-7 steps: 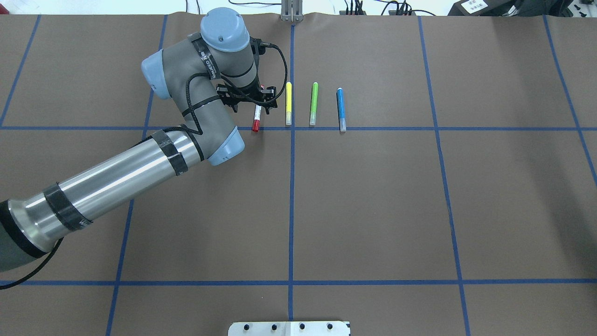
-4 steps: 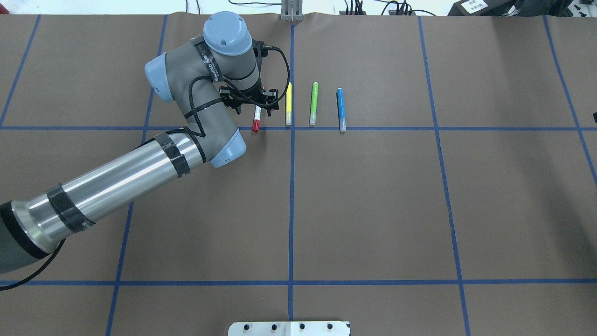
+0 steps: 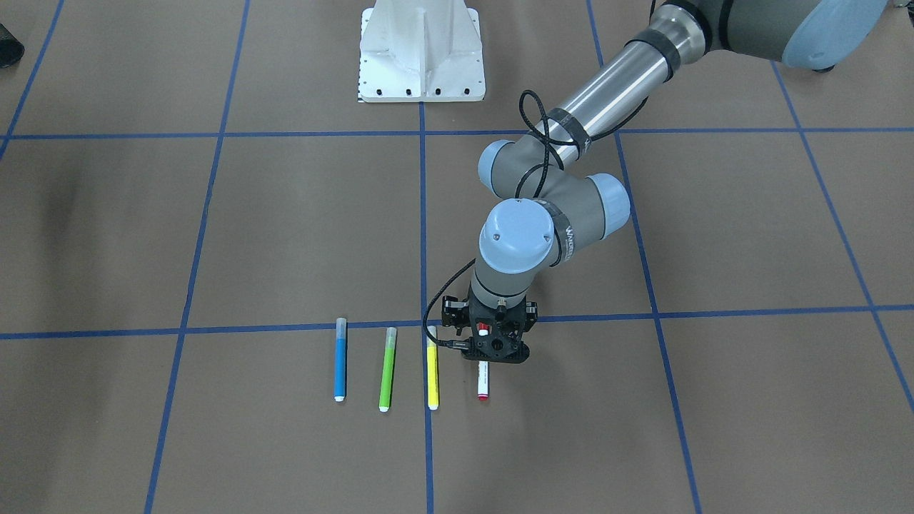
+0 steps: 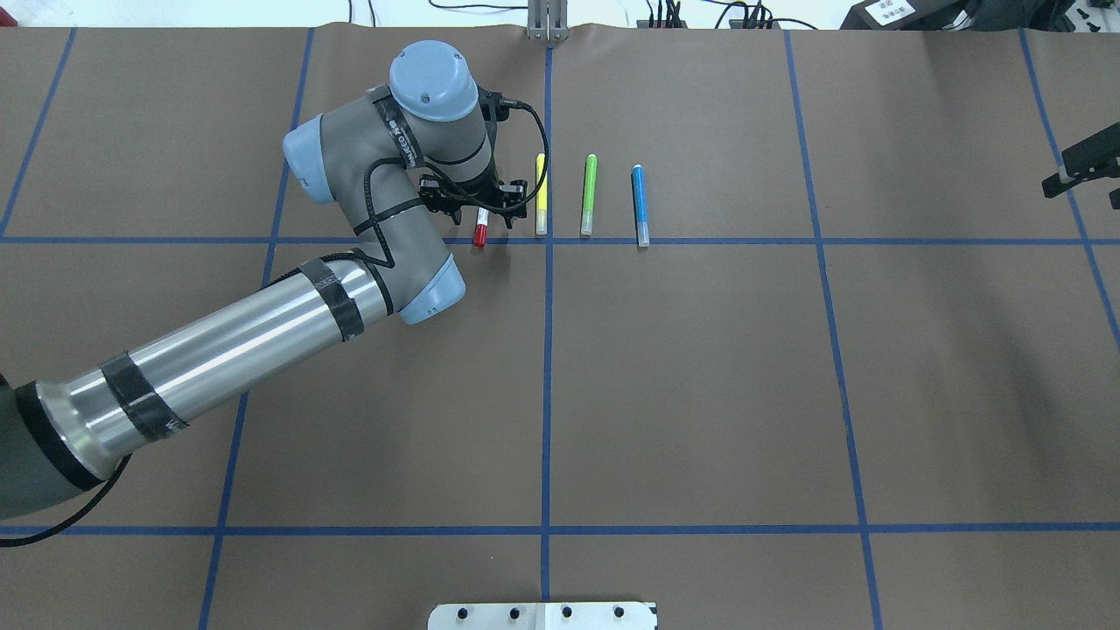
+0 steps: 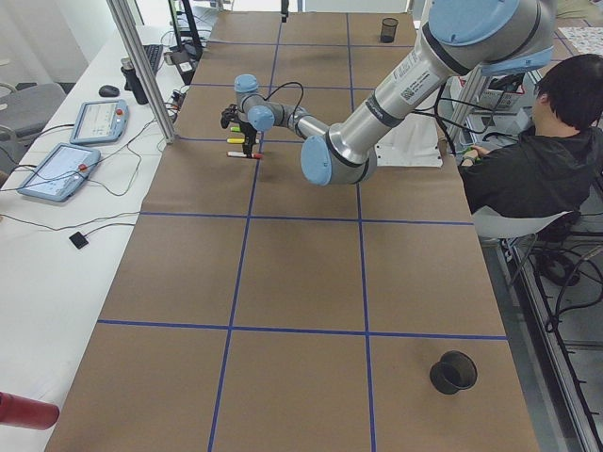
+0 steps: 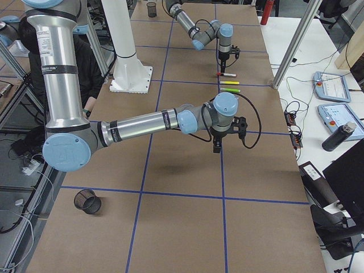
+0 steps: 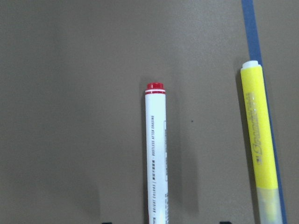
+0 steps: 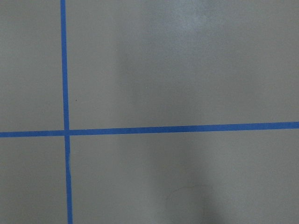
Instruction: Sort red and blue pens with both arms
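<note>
Since a second earlier, the left arm (image 4: 219, 350) had shifted a little toward the robot along the red pen, and the right arm (image 6: 142, 122) had come into the overhead view at its right edge. Both reached over the brown tabletop (image 4: 700, 394). The left end effector (image 3: 491, 348) hung low over the red pen (image 7: 155, 154) with its fingers spread, released, one on either side of the white barrel. The right end effector (image 6: 216, 149) was released. The red pen lay flat just beside the yellow marker (image 4: 541, 197), then came the lime-green marker (image 4: 589, 194) and the blue pen (image 4: 640, 203), all parallel and apart.
</note>
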`<state>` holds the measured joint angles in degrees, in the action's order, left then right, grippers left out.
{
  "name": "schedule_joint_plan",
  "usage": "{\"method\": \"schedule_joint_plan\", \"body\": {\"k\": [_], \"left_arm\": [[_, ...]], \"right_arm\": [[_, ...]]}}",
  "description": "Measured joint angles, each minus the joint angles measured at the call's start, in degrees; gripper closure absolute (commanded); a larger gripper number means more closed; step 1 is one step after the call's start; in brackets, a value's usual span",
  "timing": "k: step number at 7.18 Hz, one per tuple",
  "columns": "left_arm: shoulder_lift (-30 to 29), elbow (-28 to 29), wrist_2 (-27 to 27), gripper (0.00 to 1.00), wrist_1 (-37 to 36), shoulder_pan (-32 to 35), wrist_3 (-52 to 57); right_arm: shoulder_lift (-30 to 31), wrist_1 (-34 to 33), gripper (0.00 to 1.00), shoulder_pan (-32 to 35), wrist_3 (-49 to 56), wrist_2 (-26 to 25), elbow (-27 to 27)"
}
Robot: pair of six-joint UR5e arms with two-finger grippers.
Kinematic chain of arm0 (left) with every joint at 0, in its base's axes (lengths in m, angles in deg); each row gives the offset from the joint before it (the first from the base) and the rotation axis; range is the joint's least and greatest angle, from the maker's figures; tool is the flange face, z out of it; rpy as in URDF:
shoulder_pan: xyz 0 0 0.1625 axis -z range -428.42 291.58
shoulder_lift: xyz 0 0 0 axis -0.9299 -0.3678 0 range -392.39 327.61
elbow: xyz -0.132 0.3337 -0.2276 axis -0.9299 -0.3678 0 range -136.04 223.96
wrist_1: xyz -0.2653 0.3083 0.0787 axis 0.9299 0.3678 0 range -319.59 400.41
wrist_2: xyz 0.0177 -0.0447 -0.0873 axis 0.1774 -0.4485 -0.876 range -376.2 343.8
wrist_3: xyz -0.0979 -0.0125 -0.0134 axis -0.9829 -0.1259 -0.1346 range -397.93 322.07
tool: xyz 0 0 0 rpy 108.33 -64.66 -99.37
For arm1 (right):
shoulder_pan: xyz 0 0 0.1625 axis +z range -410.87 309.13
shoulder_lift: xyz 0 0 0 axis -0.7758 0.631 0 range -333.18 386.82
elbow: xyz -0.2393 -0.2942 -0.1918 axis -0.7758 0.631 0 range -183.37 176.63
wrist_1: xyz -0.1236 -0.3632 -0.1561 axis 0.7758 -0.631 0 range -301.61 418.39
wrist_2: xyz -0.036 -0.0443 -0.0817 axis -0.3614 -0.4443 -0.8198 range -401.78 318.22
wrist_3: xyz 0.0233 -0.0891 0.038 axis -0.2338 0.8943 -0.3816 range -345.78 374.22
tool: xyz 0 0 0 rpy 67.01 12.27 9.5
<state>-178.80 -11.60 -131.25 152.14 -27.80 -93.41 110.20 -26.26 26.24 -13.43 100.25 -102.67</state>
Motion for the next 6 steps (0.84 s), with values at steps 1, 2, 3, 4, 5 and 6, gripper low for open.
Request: {"method": "schedule_joint_plan", "body": {"k": [1, 2, 3, 4, 5, 6], "left_arm": [[0.0, 0.2, 0.0, 0.30, 0.2, -0.2, 0.0], [-0.1, 0.3, 0.0, 0.34, 0.2, -0.3, -0.1], [0.0, 0.3, 0.0, 0.40, 0.2, -0.3, -0.1], [0.0, 0.3, 0.0, 0.49, 0.2, -0.3, -0.1], [0.0, 0.3, 0.0, 0.65, 0.2, -0.4, -0.1], [0.0, 0.3, 0.0, 0.83, 0.2, -0.4, -0.1]], "right_arm": [[-0.7, 0.1, 0.00, -0.6, -1.3, 0.0, -0.1], [-1.0, 0.1, 0.00, -1.1, -2.2, 0.0, -0.2], [-1.1, 0.1, 0.00, -1.3, -2.6, 0.0, -0.3], [-1.1, 0.1, 0.00, -1.4, -2.7, 0.0, -0.4], [-1.1, 0.1, 0.00, -1.4, -2.7, 0.0, -0.4], [-1.1, 0.1, 0.00, -1.4, -2.8, 0.0, -0.4]]}}
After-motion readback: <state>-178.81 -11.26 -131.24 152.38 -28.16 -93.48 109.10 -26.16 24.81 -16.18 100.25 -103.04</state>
